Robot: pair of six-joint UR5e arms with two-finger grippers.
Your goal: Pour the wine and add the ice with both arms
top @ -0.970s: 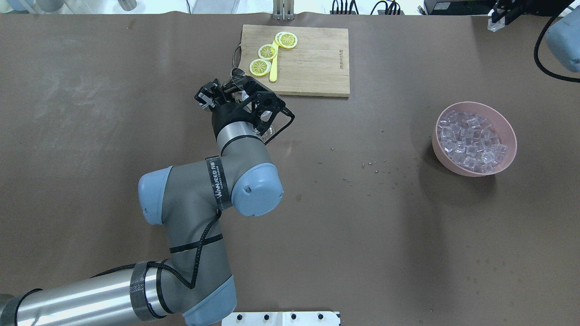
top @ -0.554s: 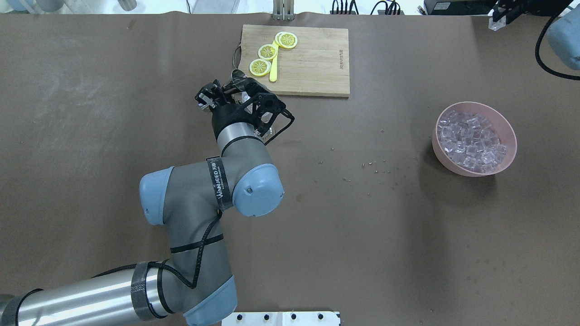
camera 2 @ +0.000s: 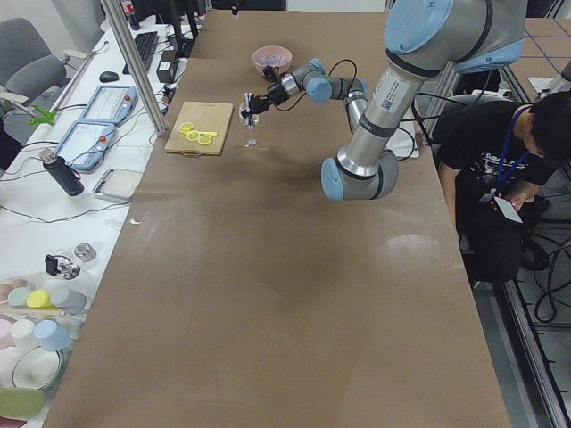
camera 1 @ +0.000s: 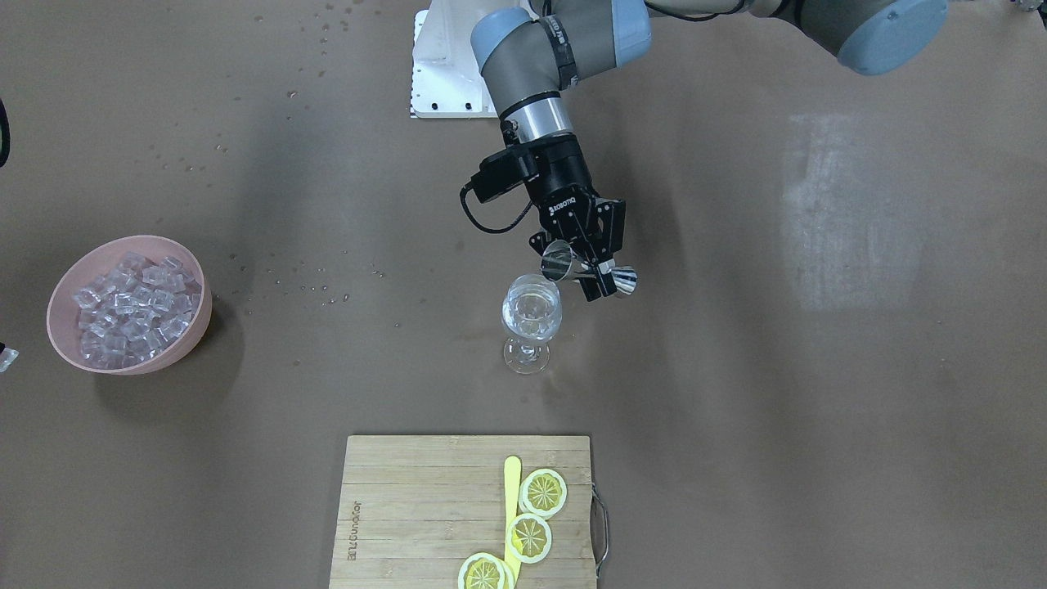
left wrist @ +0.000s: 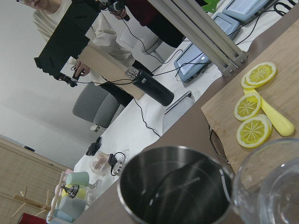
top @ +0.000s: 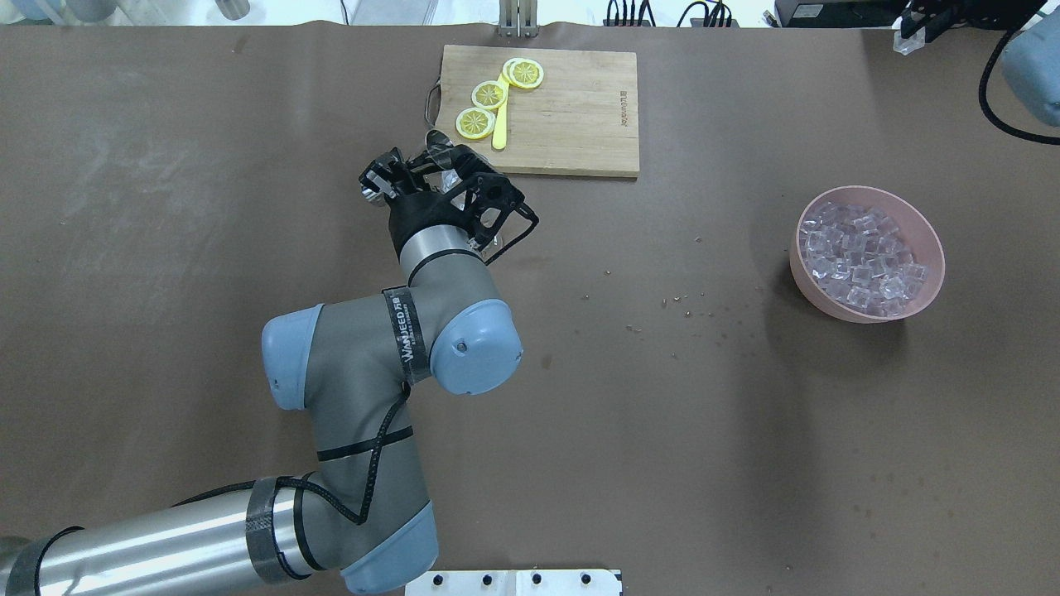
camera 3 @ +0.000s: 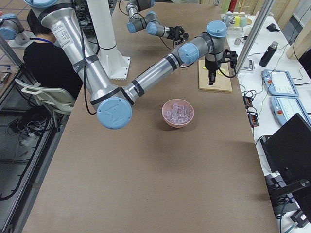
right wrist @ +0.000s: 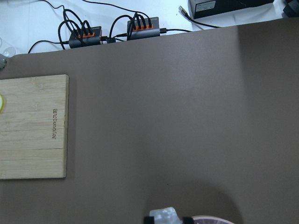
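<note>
My left gripper (camera 1: pixel 595 270) is shut on a steel jigger (camera 1: pixel 559 262), tipped on its side just above the rim of a clear wine glass (camera 1: pixel 532 316). The glass stands on the table with clear liquid in it. In the left wrist view the jigger's (left wrist: pixel 175 186) open mouth is beside the glass rim (left wrist: pixel 275 186). My right gripper (top: pixel 915 25) is high at the table's far right corner, shut on one ice cube (right wrist: pixel 163 215). A pink bowl (top: pixel 932 277) holds many ice cubes (top: pixel 861 257).
A bamboo cutting board (top: pixel 571 108) with three lemon slices (top: pixel 489 95) and a yellow utensil (top: pixel 500 128) lies just beyond the glass. Small droplets or crumbs (top: pixel 683 306) dot the brown mat between the glass and the bowl. A person (camera 2: pixel 500 169) sits behind the robot.
My left wrist has barely moved, keeping the jigger tipped over the glass. My right gripper has stayed in place with its cube.
</note>
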